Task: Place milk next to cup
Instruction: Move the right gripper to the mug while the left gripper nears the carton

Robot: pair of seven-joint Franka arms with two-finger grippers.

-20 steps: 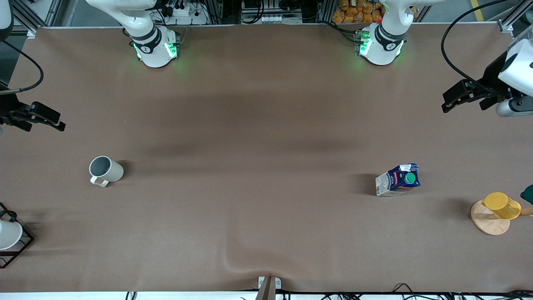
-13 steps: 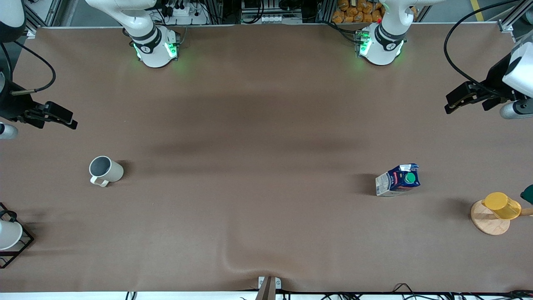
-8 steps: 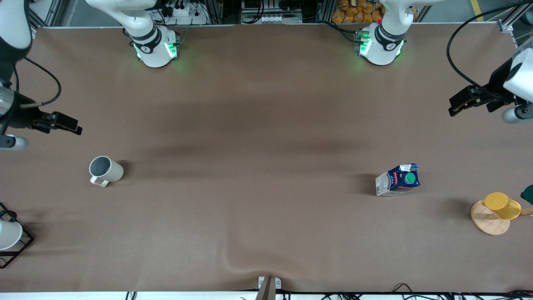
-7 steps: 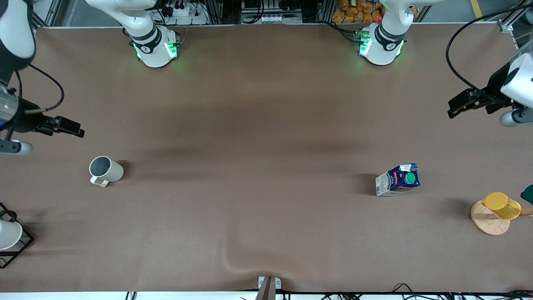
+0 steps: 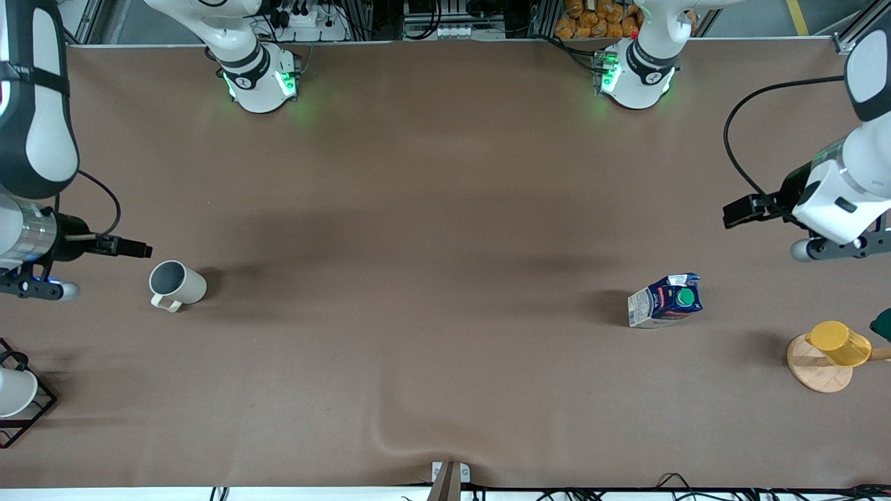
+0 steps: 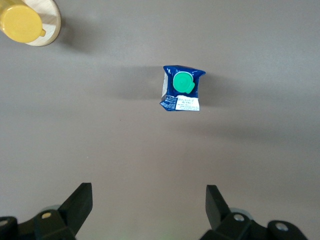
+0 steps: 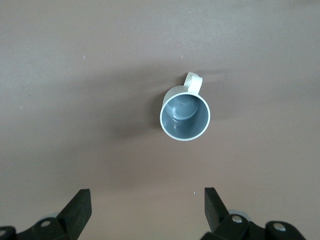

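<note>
The milk, a dark blue carton with a green cap, stands upright on the brown table toward the left arm's end. It also shows in the left wrist view. The cup, a beige mug with a grey-blue inside, stands upright toward the right arm's end. It also shows in the right wrist view. My left gripper is open and empty in the air over bare table beside the milk. My right gripper is open and empty over bare table close beside the cup.
A yellow cup hangs on a wooden mug stand near the left arm's end. A dark green thing shows at that edge. A black wire rack holds a white cup. The table cover has a wrinkle.
Both arms have swung in and come lower. The left gripper moved toward the milk and the right gripper toward the cup. Milk and cup have not moved.
</note>
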